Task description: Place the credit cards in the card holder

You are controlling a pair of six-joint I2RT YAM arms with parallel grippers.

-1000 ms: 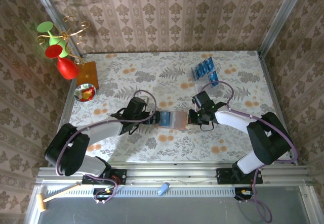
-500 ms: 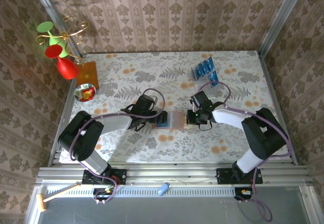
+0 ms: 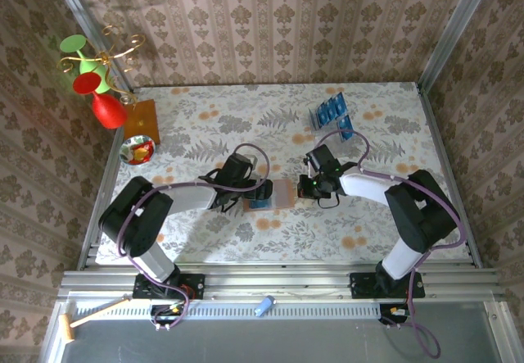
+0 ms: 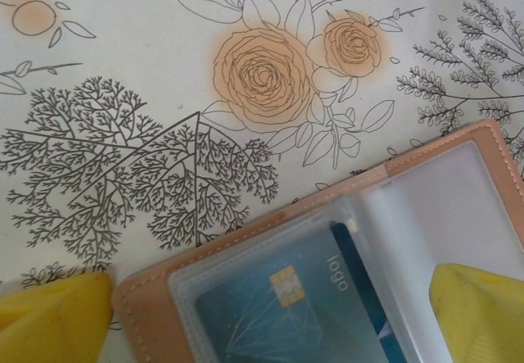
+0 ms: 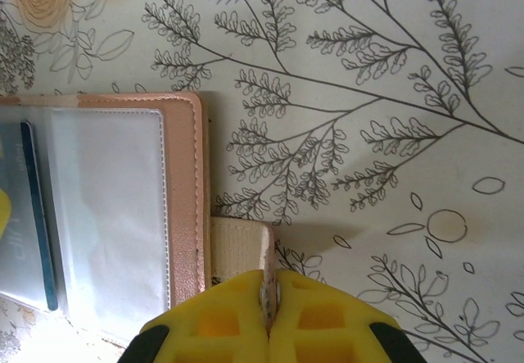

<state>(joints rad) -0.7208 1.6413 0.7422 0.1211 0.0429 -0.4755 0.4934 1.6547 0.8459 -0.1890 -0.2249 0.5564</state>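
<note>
The card holder lies open on the flowered table between the two arms. My left gripper is open and straddles the holder's left half. Its yellow fingertips stand at either side, touching nothing. One blue credit card sits under the clear slot of the card holder. My right gripper is shut on a pale tab at the right edge of the card holder. More credit cards stand in a clear rack at the back right.
A red vase and a gold stand with green and red cups crowd the back left corner. An orange wooden board and a small bowl lie beside them. Metal frame rails border the table's near edge.
My left gripper has reached rightward and now spans the holder's left half. The right gripper has shifted slightly left and back, still shut on the tab.
</note>
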